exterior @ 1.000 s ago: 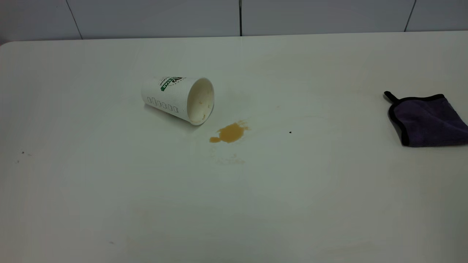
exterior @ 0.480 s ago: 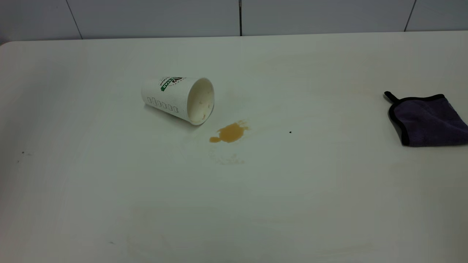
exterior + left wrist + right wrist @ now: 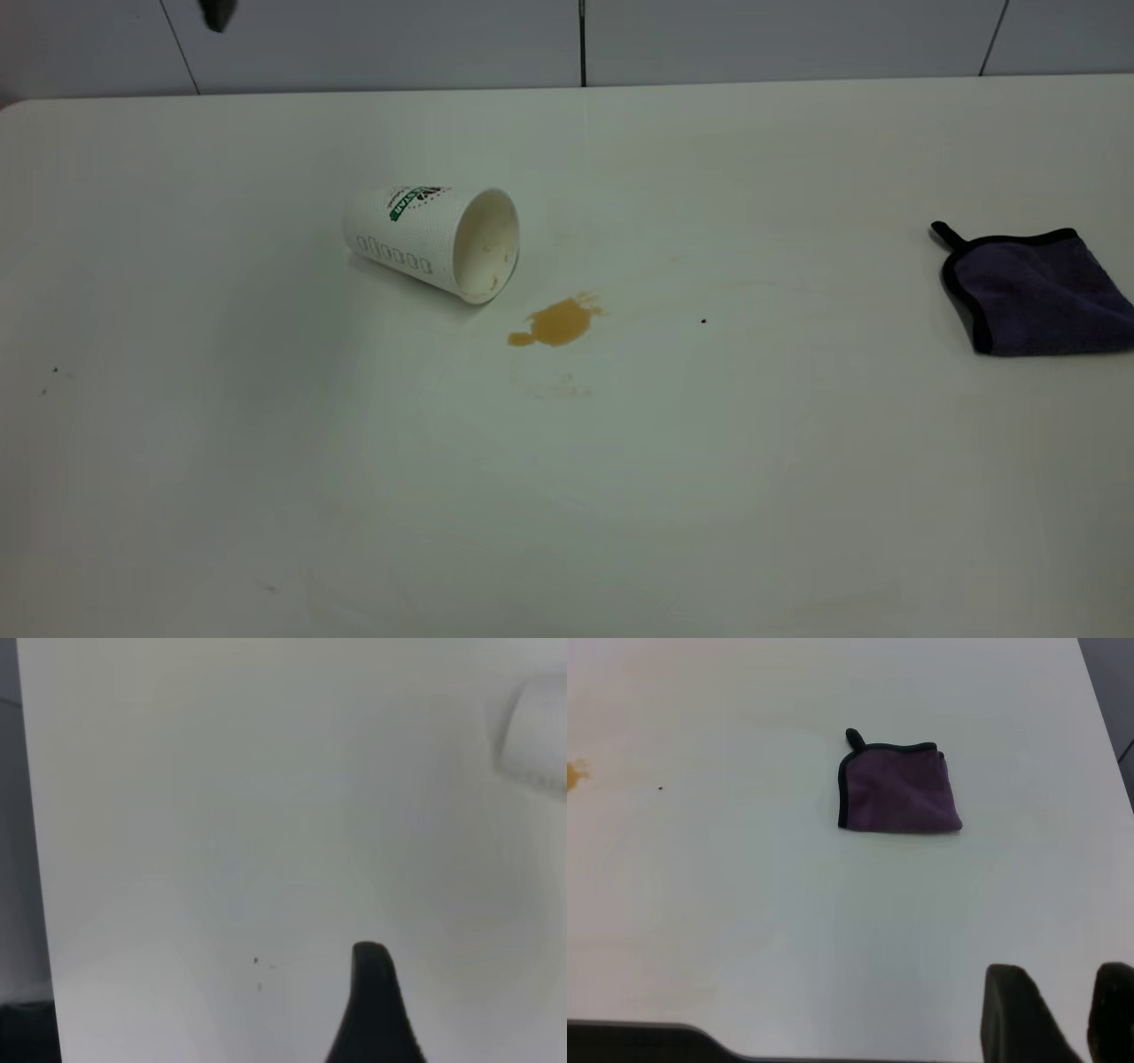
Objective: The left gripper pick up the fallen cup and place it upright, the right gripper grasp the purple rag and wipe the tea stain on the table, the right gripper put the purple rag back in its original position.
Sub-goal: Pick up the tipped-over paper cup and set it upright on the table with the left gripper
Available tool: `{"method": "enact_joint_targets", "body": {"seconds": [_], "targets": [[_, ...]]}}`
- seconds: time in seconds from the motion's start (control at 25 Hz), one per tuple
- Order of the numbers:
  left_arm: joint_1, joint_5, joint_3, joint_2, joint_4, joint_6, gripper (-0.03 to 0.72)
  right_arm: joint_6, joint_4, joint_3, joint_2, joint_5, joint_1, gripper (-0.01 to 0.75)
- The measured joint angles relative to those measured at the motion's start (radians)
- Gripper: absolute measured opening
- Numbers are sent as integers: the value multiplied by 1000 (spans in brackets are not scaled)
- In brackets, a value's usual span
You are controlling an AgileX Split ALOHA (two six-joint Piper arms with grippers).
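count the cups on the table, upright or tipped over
1. The cup lies on its side left of centre on the table, its open mouth facing the tea stain. No upright cup shows in any view.

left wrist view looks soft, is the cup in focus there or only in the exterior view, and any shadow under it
Left wrist view: the cup is a pale, defocused shape at the frame's edge, no print readable. Exterior view: the cup is sharp, logo and boxes distinct, with a faint soft shadow on the table beneath its side; lighting is even, no hard glare.
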Motion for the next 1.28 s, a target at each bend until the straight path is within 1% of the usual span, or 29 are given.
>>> {"method": "enact_joint_targets", "body": {"seconds": [0.16,0.28,0.52,0.68,1.04,1.28], "targets": [[-96,23,-127,176,62,-56,591,0,0,0,0,0,0,239],[-152,60,-227,300,99,-76,591,0,0,0,0,0,0,239],[-221,131,-387,488,214,-82,591,0,0,0,0,0,0,239],[-229,137,-433,570,233,-82,591,0,0,0,0,0,0,239],[-229,106,-443,689,367,-110,591,0,0,0,0,0,0,239],[-218,89,-444,744,427,-158,591,0,0,0,0,0,0,239]]}}
